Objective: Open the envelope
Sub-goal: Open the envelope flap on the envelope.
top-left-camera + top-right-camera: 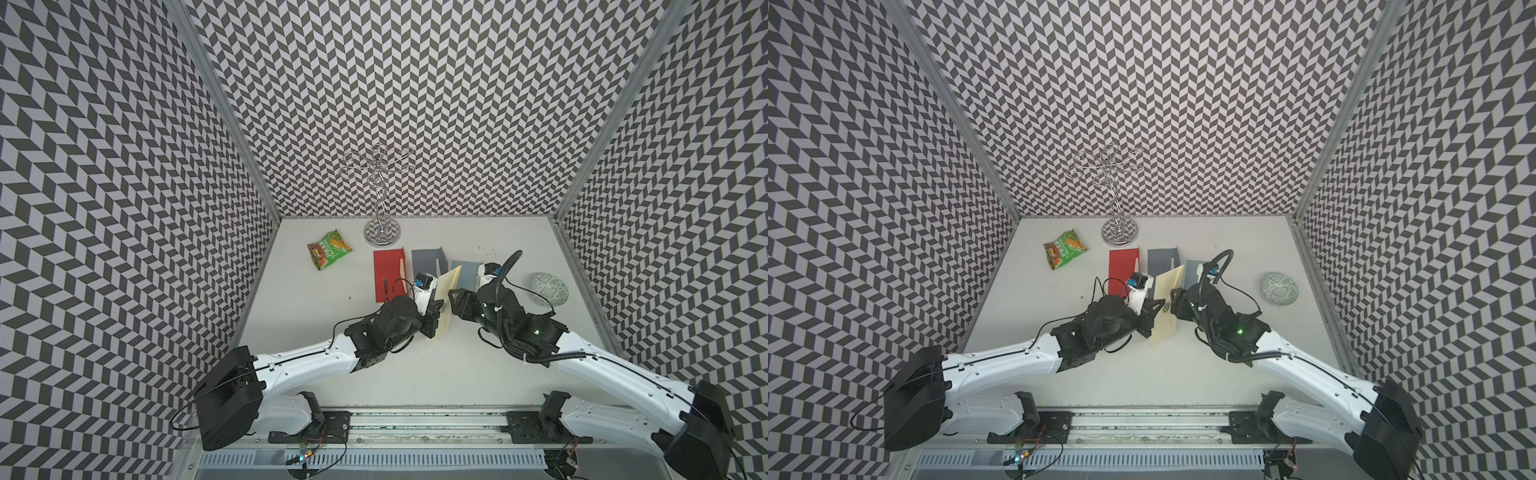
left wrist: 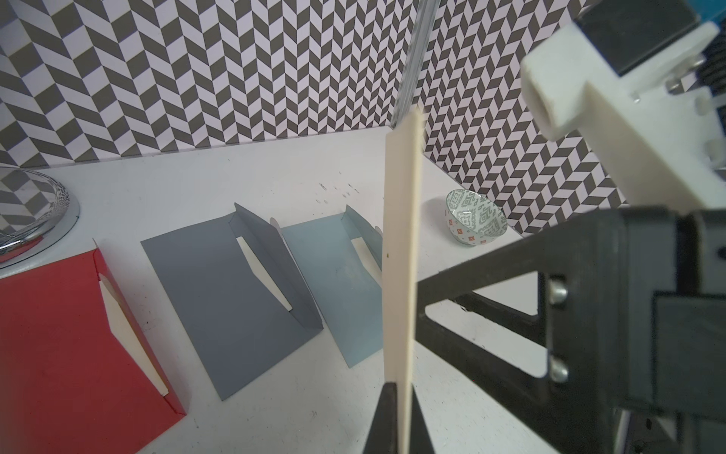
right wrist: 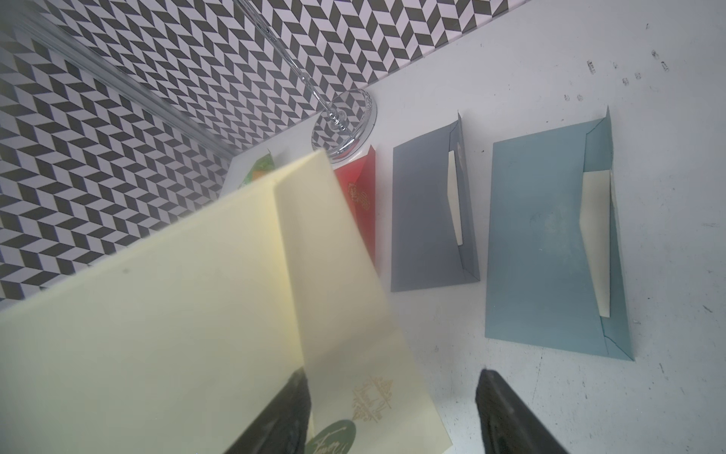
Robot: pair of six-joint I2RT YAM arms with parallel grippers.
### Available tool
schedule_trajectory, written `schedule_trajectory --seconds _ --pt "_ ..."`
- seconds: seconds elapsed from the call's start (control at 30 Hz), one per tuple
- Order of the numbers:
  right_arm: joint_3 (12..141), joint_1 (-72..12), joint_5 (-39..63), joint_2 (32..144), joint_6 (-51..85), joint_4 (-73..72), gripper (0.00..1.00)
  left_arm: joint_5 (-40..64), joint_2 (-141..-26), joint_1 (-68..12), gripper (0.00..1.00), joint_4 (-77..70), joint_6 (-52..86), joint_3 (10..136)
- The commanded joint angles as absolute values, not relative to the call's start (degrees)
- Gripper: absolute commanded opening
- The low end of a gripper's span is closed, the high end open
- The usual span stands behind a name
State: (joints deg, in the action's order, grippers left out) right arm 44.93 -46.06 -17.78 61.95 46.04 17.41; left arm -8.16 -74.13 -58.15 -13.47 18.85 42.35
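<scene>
Fingers (image 2: 383,424) of your left gripper (image 1: 438,309) clamp the cream envelope (image 1: 448,286) upright above the table (image 1: 299,316), so your right gripper (image 3: 395,412), jaws parted around the stickered flap (image 3: 345,295), can peel it.

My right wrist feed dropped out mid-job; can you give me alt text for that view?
A cream envelope fills the foreground, its flap with a green round sticker lying in the gap of the open right gripper. Beyond, on the white table, lie a grey envelope and a blue envelope with flaps open, and a red envelope partly hidden.
</scene>
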Motion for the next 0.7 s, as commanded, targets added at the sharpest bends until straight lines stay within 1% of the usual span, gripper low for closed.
schedule_trajectory --seconds 0.0,0.23,0.67 --pt "45.2 -46.0 -20.2 62.1 46.2 18.0 0.67 -9.0 -74.2 -58.8 0.0 -14.5 17.4 44.6" --pt "46.5 -46.0 -21.6 63.4 46.4 20.0 0.67 -9.2 -73.2 -58.8 0.0 -16.2 16.3 43.3" --pt "46.8 -46.0 -20.0 62.3 46.8 19.7 0.65 -9.1 -72.6 -58.8 0.0 -15.5 15.5 43.3"
